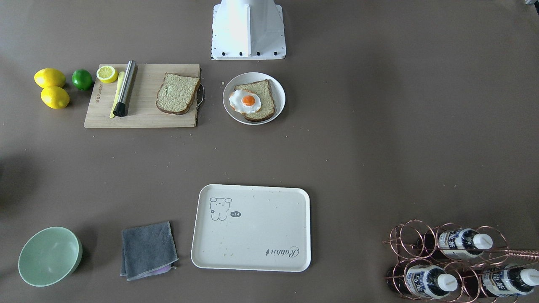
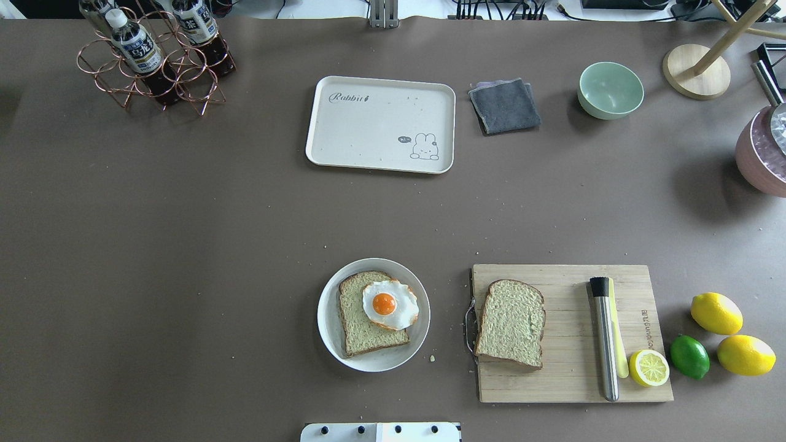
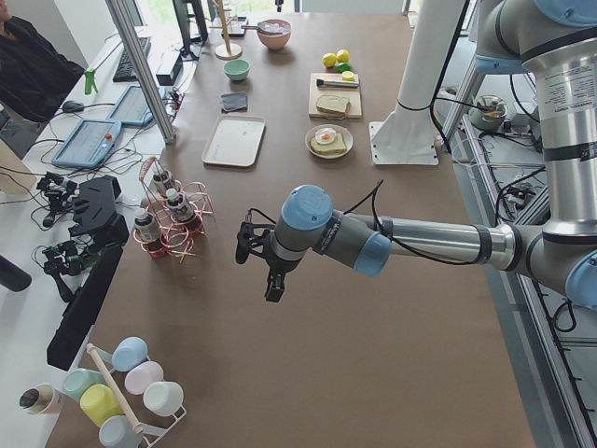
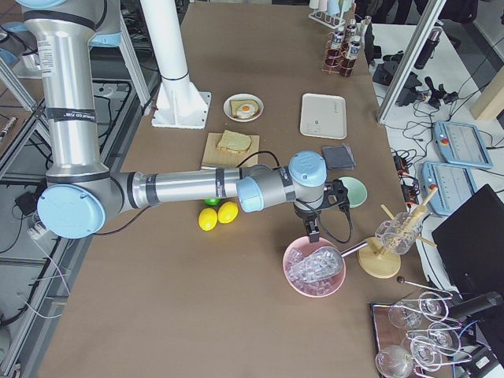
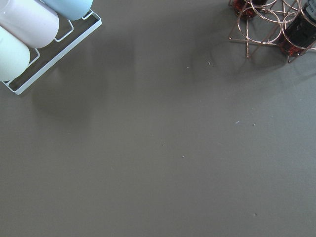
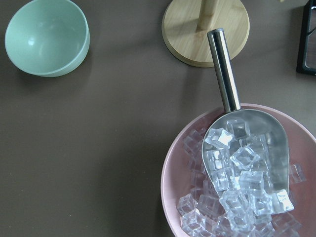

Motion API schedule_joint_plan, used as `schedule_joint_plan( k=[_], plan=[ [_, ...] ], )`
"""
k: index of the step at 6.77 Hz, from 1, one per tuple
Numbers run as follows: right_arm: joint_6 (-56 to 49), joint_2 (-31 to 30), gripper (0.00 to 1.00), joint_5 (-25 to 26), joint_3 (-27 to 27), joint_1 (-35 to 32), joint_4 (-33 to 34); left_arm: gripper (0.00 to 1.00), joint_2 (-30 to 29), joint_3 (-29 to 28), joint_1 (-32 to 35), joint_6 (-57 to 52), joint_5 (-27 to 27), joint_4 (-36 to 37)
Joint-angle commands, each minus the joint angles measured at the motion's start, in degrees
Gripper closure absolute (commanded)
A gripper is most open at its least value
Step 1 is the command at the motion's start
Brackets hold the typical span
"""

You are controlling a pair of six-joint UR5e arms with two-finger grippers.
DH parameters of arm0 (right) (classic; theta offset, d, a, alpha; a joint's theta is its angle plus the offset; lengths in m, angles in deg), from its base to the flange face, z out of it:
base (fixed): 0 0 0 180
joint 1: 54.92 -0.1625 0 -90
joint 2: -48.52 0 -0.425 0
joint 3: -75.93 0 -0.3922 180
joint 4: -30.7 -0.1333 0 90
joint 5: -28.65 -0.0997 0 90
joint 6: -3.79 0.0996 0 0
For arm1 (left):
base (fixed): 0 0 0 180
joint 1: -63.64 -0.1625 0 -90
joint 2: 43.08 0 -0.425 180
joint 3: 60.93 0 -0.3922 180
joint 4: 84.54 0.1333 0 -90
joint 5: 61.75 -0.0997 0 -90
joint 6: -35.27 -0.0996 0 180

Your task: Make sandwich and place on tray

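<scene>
One slice [image 2: 360, 334] with egg [image 2: 389, 304] on the plate [image 2: 328, 334], second slice [image 2: 511, 323] on the board [image 2: 571, 387]. Left gripper [image 3: 271, 285], right gripper [image 4: 312, 232]: both open and empty.

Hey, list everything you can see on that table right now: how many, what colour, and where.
bread slices: two, brown-crusted, one on plate, one on cutting board
fried egg: one, white and orange, on the plate's slice
plate: one, white, near robot base
tray: one, cream, far side
cutting board: one, wooden, right of plate
steel rod: one, silver, on board
lemon half: one, yellow, board corner
lemons: two, yellow, beside board
lime: one, green, beside lemons
cloth: one, grey, beside tray
bowl: one, mint green, right of cloth
bottle rack: one, copper, far left
ice bowl: one, pink, holds steel scoop
left gripper: black, above bare table
right gripper: black, above ice bowl
</scene>
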Motion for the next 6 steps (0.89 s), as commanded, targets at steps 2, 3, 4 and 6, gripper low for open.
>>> schedule_joint_plan(
  k=[2,3,4,6],
  plan=[
    [-0.49,-4.21,0.00,-0.11,1.36,-1.49,-0.52,0.01,-0.17,-0.66,-0.15,-0.39,0.38,-0.16],
    [-0.06,-4.31,0.00,-0.12,3.02,-1.50,-0.26,0.01,-0.08,-0.49,-0.32,-0.30,0.38,-0.50],
    [-0.05,-4.13,0.00,-0.21,3.21,-1.50,-0.08,0.01,-0.17,-1.18,-0.32,-0.21,0.38,-1.29],
    [-0.05,-4.40,0.00,-0.38,3.65,-1.85,0.10,0.01,-0.26,-1.63,-2.34,0.23,0.38,-1.39]
  ],
)
